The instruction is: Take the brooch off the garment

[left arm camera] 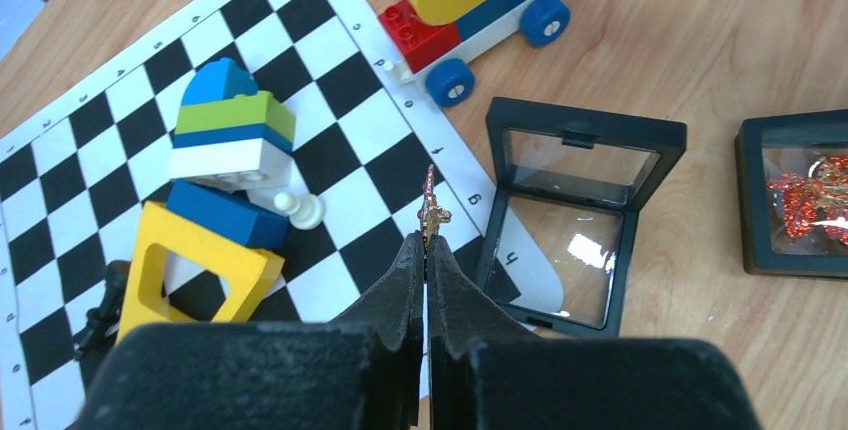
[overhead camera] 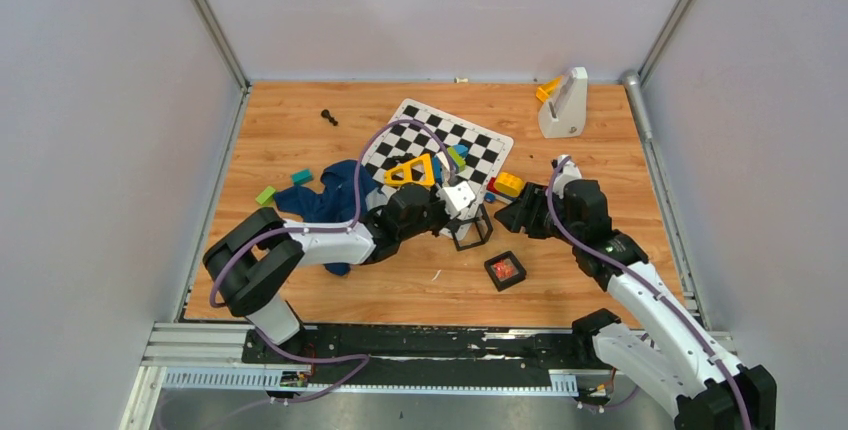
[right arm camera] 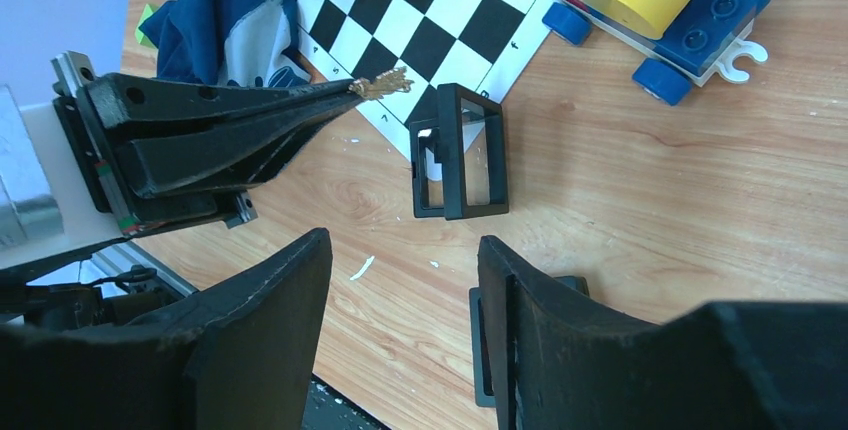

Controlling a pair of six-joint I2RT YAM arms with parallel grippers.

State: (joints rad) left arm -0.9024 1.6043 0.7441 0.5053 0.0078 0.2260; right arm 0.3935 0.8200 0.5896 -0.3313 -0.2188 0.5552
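My left gripper (left arm camera: pixel 427 240) is shut on the brooch (left arm camera: pixel 432 202), a tiny gold-toned, leaf-like pin seen edge-on that sticks out past the fingertips. It is held above the edge of the checkered mat, just left of an open black display case (left arm camera: pixel 575 220). In the right wrist view the brooch (right arm camera: pixel 381 83) shows at the left gripper's tip (right arm camera: pixel 345 90). The garment (overhead camera: pixel 328 206), a crumpled navy shirt with a pale print (right arm camera: pixel 232 25), lies behind the left arm, apart from the brooch. My right gripper (right arm camera: pixel 400 245) is open and empty over bare wood, right of the case (overhead camera: pixel 472 230).
A closed black case (overhead camera: pixel 507 270) holding a red glittery piece lies near the front. The checkered mat (overhead camera: pixel 470 145) carries yellow, blue and green blocks and a white pawn (left arm camera: pixel 300 209). A toy car (left arm camera: pixel 480 0) sits beside it. A white stand (overhead camera: pixel 563 102) is at the back right.
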